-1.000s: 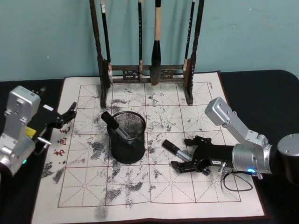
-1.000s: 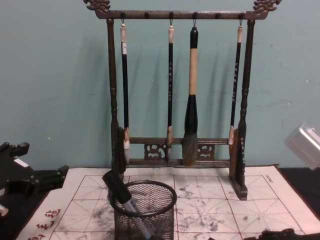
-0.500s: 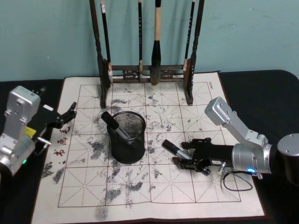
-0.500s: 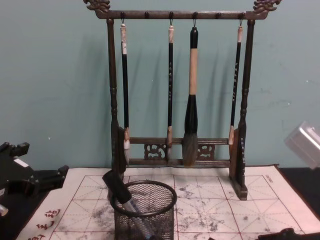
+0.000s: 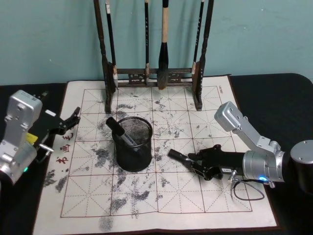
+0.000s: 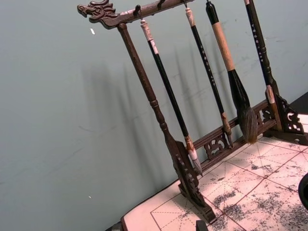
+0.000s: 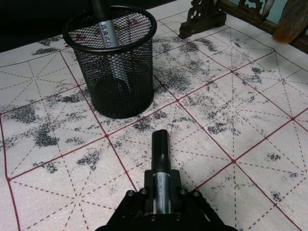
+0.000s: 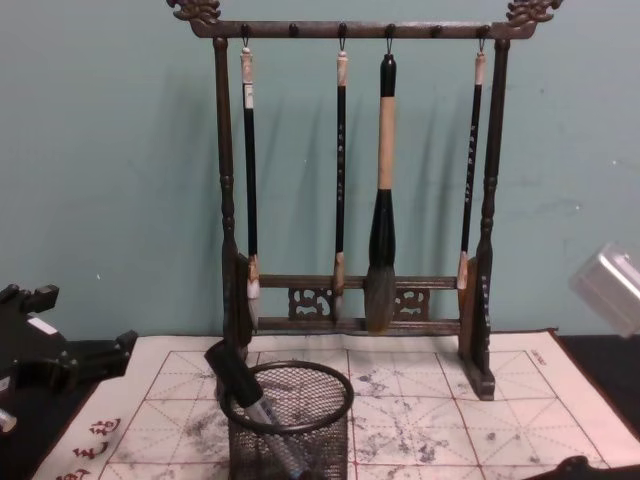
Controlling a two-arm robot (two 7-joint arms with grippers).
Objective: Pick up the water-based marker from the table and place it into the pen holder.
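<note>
A grey water-based marker with a black cap [image 5: 177, 155] sits in my right gripper [image 5: 196, 164], which is shut on its barrel just right of the pen holder [image 5: 133, 143]. In the right wrist view the marker [image 7: 160, 159] points at the black mesh pen holder [image 7: 113, 67], a short gap away. I cannot tell whether it touches the mat. Another marker [image 5: 120, 131] leans inside the holder, cap up, also visible in the chest view [image 8: 236, 377]. My left gripper [image 5: 70, 122] hangs open at the mat's left edge, idle.
A tall dark wooden rack of calligraphy brushes [image 5: 156, 73] stands behind the holder at the mat's far edge. The ink-stained white grid mat [image 5: 161, 196] covers the black table. The mat in front of the holder is bare.
My right gripper went from open around the marker to shut on it. The marker has shifted slightly left toward the holder. The left arm has not moved.
</note>
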